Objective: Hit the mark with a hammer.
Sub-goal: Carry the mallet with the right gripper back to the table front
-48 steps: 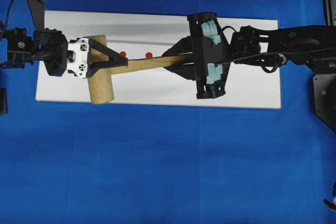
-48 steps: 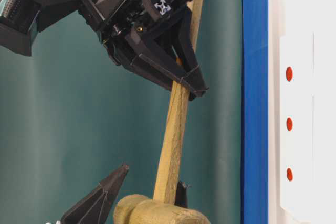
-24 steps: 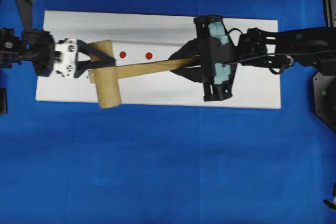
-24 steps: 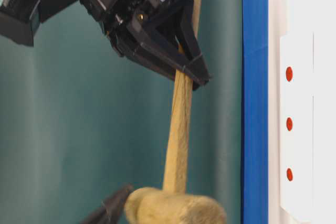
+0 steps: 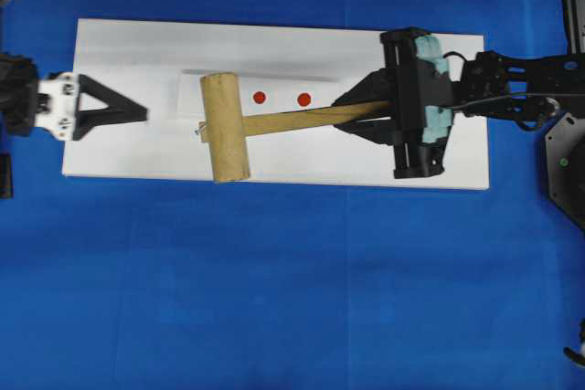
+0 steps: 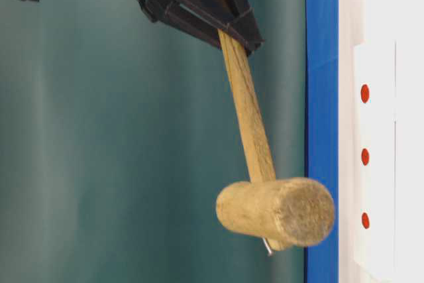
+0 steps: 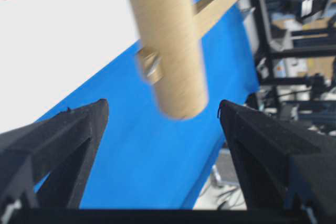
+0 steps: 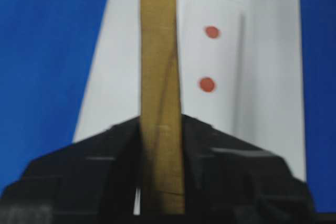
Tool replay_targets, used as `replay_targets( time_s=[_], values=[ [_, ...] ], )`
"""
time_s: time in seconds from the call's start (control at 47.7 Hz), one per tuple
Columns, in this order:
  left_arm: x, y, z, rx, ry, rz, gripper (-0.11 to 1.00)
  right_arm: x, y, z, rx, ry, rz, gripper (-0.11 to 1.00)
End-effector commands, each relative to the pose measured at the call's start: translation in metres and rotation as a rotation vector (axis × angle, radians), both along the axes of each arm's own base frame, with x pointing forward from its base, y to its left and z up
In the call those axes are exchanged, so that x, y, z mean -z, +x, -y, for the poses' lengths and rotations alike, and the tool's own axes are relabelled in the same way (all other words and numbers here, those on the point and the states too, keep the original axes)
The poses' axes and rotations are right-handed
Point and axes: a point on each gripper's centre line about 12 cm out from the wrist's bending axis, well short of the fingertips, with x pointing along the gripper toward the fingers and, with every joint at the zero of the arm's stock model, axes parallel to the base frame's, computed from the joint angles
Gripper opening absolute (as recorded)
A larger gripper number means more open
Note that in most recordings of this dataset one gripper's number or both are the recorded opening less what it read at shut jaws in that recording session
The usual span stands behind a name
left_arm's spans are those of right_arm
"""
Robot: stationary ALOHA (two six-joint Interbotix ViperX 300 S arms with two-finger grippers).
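Note:
The hammer (image 5: 225, 127), a light wooden mallet, hangs over the white strip (image 5: 279, 84) with its head covering the strip's left end. My right gripper (image 5: 352, 114) is shut on the hammer's handle (image 8: 160, 103). The mark (image 5: 260, 97), the middle red dot, shows just right of the head, as does the right-hand dot (image 5: 304, 99). In the table-level view the head (image 6: 278, 211) hovers off the board, level with the lowest dot (image 6: 365, 220), while the mark (image 6: 365, 157) lies uncovered. My left gripper (image 5: 137, 113) stands open and empty, left of the head (image 7: 168, 45).
The strip lies on a white board (image 5: 274, 43) set on blue cloth (image 5: 292, 289). The right arm (image 5: 521, 98) stretches in from the right edge. The left arm's body (image 5: 18, 102) sits at the left edge.
My left gripper has drawn back to the left, off the hammer head. The right gripper has carried the hammer to the right, and the head has swung nearer the board.

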Motion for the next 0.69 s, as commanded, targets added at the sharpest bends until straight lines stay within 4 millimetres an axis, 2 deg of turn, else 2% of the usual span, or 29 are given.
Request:
replay_targets(
  time_s=[0.0, 0.147, 0.378, 0.503, 0.671],
  values=[
    [-0.009, -0.007, 0.000, 0.001, 0.005, 0.017, 0.83, -0.014, -0.002, 0.000, 0.010, 0.006, 0.049, 0.09],
    [-0.016, -0.022, 0.001, 0.001, 0.007, 0.043, 0.83, -0.015, -0.002, 0.000, 0.011, 0.009, 0.051, 0.09],
    [-0.020, -0.032, -0.001, -0.003, 0.031, 0.053, 0.83, -0.013, 0.001, -0.002, 0.033, 0.063, 0.050, 0.09],
    [-0.018, -0.033, -0.005, 0.006, 0.104, 0.044, 0.82, -0.012, 0.004, -0.017, 0.020, 0.121, 0.049, 0.09],
    [-0.018, -0.033, -0.008, 0.081, 0.323, 0.021, 0.82, -0.011, 0.008, -0.041, 0.005, 0.187, 0.074, 0.09]
  ],
)
